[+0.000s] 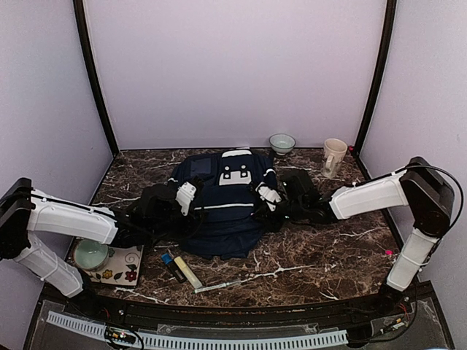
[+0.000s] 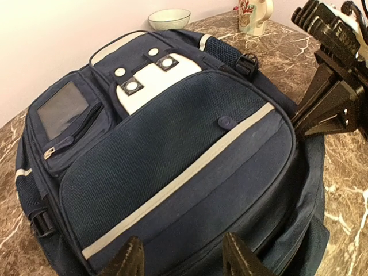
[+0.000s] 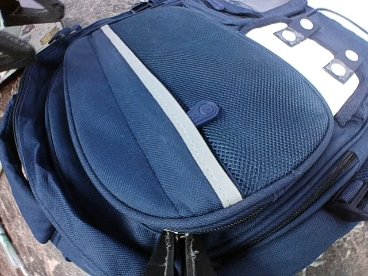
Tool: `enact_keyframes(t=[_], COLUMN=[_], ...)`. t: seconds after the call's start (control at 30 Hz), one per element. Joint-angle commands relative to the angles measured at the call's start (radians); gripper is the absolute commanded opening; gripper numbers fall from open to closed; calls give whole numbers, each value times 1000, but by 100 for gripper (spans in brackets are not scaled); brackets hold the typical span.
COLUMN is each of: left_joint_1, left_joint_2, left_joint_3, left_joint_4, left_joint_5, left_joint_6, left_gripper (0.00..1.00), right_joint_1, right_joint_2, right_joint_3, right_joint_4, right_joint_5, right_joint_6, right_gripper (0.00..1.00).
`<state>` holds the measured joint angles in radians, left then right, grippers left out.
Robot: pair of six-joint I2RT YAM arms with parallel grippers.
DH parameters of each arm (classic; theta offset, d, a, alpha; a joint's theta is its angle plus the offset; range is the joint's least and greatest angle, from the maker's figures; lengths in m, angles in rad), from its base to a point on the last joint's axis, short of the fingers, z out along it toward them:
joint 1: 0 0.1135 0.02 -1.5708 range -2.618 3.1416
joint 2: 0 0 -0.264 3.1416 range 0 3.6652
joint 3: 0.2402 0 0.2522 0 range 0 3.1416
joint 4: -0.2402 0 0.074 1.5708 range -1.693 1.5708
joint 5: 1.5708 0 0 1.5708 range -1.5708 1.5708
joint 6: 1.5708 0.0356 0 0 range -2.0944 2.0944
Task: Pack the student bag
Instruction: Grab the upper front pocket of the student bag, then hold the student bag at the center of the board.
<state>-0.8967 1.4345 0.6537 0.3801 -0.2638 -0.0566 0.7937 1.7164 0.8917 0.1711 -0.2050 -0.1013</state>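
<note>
backpack point(image 1: 222, 211): navy with white stripes, lying flat and front-up mid-table point(image 1: 328, 248). Top end points at the back wall. It sits between the two grippers.
front pocket point(image 2: 172, 172): faces up, one pale stripe runs across it, with a small blue tab point(image 3: 202, 112) on the stripe.
white patch point(image 2: 155, 80): just above the front pocket, toward the backpack's top. Carries dark squares with pale dots.
window pocket point(image 2: 63, 109): beside the patch on the backpack's left half, zipper shut.
left gripper point(image 2: 185, 260): at the backpack's left side, fingers spread. The front pocket's lower left part lies under the gap. Can't tell if the tips touch fabric.
right gripper point(image 3: 179, 253): at the backpack's right side, fingers pressed together right on the zipper point(image 3: 299, 187) below the front pocket. Can't tell if a pull tab is pinched between them.
white bowl point(image 1: 282, 142): behind the backpack, just right of its top end, apart from it.
mug point(image 1: 334, 157): right of the white bowl, well apart from the backpack.
green bowl point(image 1: 91, 254): front-left of the backpack, on a floral mat point(image 1: 124, 268), partly under the left arm.
marker point(image 1: 173, 266), pale stick point(image 1: 188, 273), thin pen point(image 1: 219, 286): lying on the table just in front of the backpack's bottom edge, left of its centre.
</note>
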Motion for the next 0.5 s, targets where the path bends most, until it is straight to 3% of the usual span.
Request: enact_keyframes(t=[0.0,0.17,0.47], left_joint_1=[3,55,141], left_joint_2=[-106,-161,-203], left_joint_3=[-72,-112,-159], left_joint_4=[-49,-84,-64], left_joint_5=[-67,-62,100], left_joint_6=[-72,-146,-234], left_gripper=[56,74,79], right_joint_1=[-4,-4,-28], right_joint_2=[-35,-53,-96], right_joint_3=[45,53,7], right_joint_4=[-57,-121,-164], right_joint_5=[-45,9,172], right_joint_6=[133,213,276], right_gripper=[0,0,0])
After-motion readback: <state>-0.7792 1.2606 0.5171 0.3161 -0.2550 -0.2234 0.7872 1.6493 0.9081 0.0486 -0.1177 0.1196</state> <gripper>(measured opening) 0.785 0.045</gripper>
